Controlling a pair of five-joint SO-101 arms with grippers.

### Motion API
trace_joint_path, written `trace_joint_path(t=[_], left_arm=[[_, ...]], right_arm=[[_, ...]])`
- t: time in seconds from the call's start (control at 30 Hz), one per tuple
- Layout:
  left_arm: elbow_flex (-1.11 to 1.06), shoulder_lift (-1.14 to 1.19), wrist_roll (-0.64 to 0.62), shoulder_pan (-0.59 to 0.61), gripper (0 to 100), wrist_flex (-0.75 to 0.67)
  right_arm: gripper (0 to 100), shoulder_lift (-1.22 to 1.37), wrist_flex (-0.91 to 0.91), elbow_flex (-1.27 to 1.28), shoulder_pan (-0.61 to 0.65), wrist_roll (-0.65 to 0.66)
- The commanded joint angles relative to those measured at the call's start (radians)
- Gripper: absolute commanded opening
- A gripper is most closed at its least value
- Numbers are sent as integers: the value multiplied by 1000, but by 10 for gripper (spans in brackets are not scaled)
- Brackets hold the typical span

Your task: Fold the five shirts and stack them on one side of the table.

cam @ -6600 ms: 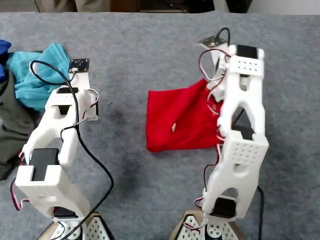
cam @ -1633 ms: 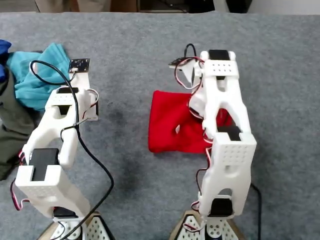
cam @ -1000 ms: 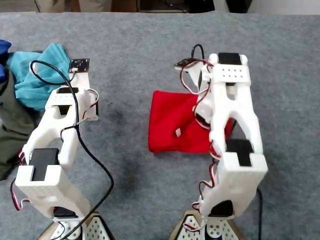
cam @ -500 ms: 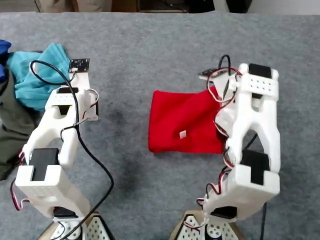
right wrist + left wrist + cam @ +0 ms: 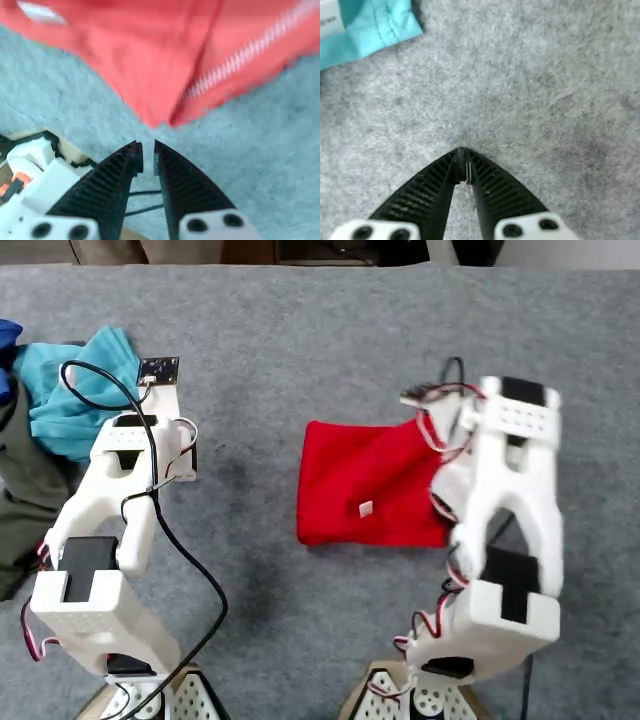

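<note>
Stage: early. One red shirt [image 5: 365,492] lies folded into a compact rectangle near the centre of the surface [image 5: 300,330], not yet placed at a side. The unfolded shirts [image 5: 55,410] sit in a crumpled heap at the left edge; overlap prevents a reliable count.

Left gripper [image 5: 463,167]: fingers together, empty, over bare surface. Right gripper [image 5: 147,152]: fingers slightly apart, empty, just off the red shirt's edge.

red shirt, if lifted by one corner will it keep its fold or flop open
Probably floppy: the red shirt lies flat with rounded edges, so a corner lift would likely let the fold fall open. Likely light, being thin cloth. Pushed, it may bunch rather than slide, since the table cover looks felt-like.
</note>
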State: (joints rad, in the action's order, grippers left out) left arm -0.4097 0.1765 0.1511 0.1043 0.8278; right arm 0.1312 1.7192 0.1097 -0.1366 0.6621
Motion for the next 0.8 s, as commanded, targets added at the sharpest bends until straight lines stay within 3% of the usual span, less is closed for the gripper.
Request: trace_joint_path(t=[0.0,0.13,0.47,0.63,0.77], left_arm=[[20,-8,5,-12,20,-12],[20,-8,5,-11,20,-12],[20,-8,5,-11,20,-12],[20,-8,5,-11,20,-12],[20,-8,5,-11,20,-12]], right_arm=[[130,-53,-2,-99,143,-58],[179,-7,-8,-140,209,-83],[178,286,-11,-334,196,-92],[177,311,8,-357,185,-87],[83,311,48,-355,145,-54]])
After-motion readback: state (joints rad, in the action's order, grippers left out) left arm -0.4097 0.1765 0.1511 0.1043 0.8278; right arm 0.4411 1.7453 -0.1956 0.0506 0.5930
